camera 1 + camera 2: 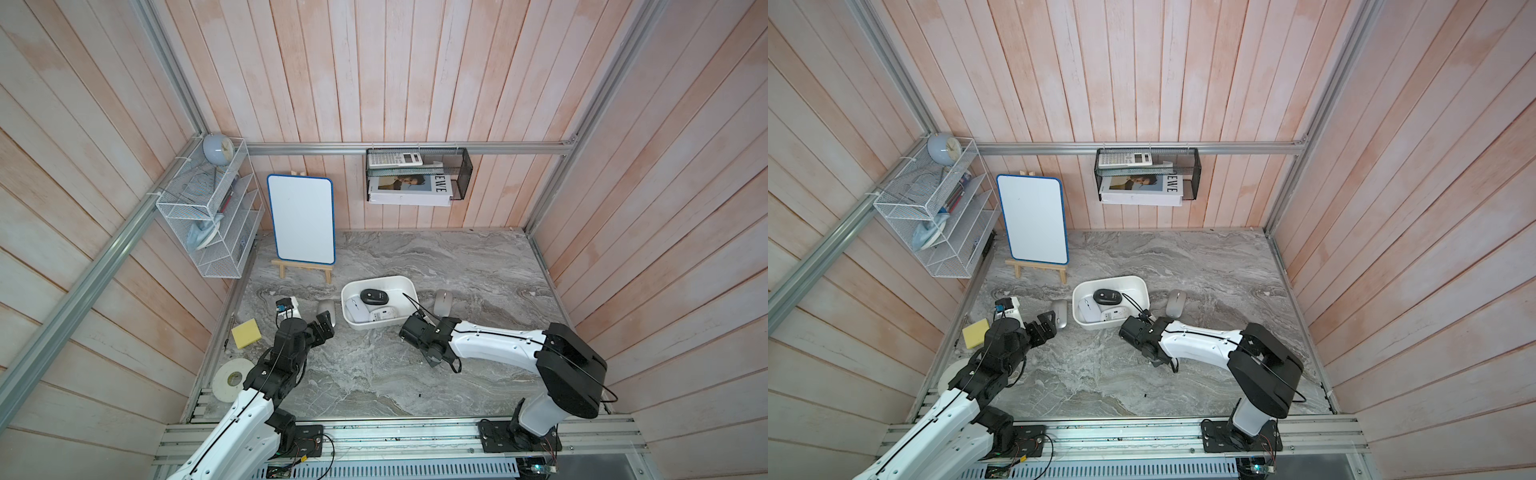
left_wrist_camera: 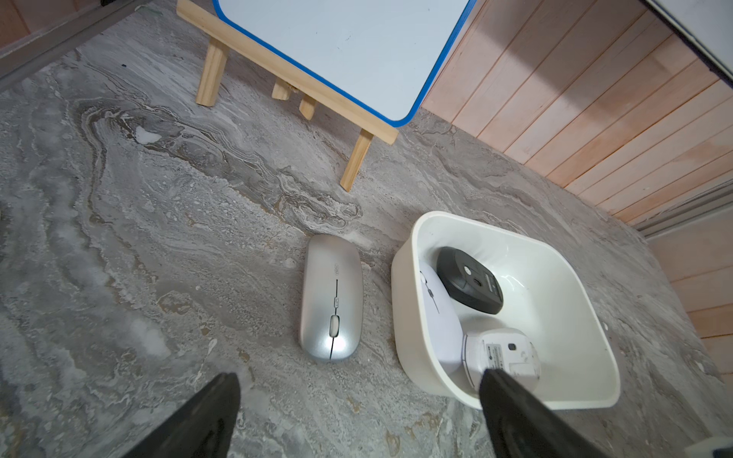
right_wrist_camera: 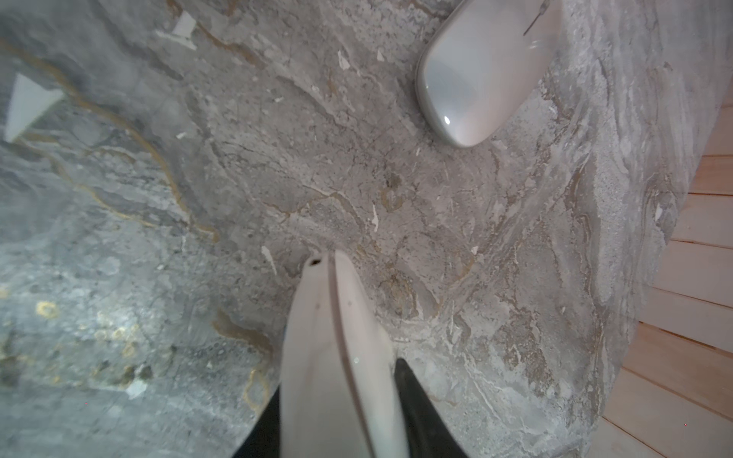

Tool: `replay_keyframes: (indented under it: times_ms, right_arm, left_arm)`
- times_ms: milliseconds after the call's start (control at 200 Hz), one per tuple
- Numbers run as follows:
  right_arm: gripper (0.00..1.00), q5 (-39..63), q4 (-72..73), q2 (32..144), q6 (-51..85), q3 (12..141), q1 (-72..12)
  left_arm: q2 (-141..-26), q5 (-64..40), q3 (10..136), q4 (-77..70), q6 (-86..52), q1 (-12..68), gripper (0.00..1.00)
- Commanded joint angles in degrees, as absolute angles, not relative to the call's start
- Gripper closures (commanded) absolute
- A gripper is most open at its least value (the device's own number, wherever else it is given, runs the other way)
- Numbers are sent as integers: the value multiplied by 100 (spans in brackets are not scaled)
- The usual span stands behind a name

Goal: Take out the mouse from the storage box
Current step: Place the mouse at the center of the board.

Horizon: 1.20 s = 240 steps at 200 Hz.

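A pale slim mouse (image 3: 329, 325), probably, held near the white storage box (image 1: 378, 277).
The right gripper (image 3: 339, 376) clamps it edge-on; the left gripper (image 2: 359, 374) has jaws wide apart by a silver mouse (image 2: 331, 297).

The only lettering I can read is "EWE", in large black capitals on the cover of the white magazine (image 1: 409, 189) in the black mesh basket (image 1: 461, 174) on the back wall. It shows in both top views. The label under the upturned white mouse (image 2: 501, 353) in the storage box (image 2: 563, 301), the mark on the silver mouse (image 2: 332, 297) and the calculator (image 1: 395, 159) keys are too small for me to make out.
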State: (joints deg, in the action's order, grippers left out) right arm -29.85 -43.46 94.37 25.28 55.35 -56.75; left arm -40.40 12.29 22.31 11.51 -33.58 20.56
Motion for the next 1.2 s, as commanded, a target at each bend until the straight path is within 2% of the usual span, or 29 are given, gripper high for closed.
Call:
replay_keyframes:
  times_ms: [0, 155, 350, 710, 1015, 1195]
  right_arm:
    - [67, -3190, -4371, 9642, 2602, 5770, -5704]
    - [67, -3291, -4434, 9876, 2668, 5921, -5709]
    - [61, -3454, -4478, 10072, 2740, 6025, -5705]
    - [57, -3592, -4553, 10435, 2909, 6328, -5724]
    - [44, -3391, -4523, 10334, 2972, 6429, -5810]
    - [43, -3294, -4466, 10311, 3006, 6440, -5823]
  left_arm:
    - [-4047, 1214, 2146, 1007, -3245, 2030, 0]
    - [-4044, 1216, 2140, 997, -3250, 2030, 0]
    - [-4059, 1212, 2145, 1006, -3237, 2030, 0]
    - [-4015, 1214, 2164, 1045, -3235, 2030, 0]
    - [-4014, 1197, 2173, 1056, -3227, 2030, 0]
    - [-4016, 1186, 2183, 1061, -3227, 2029, 0]
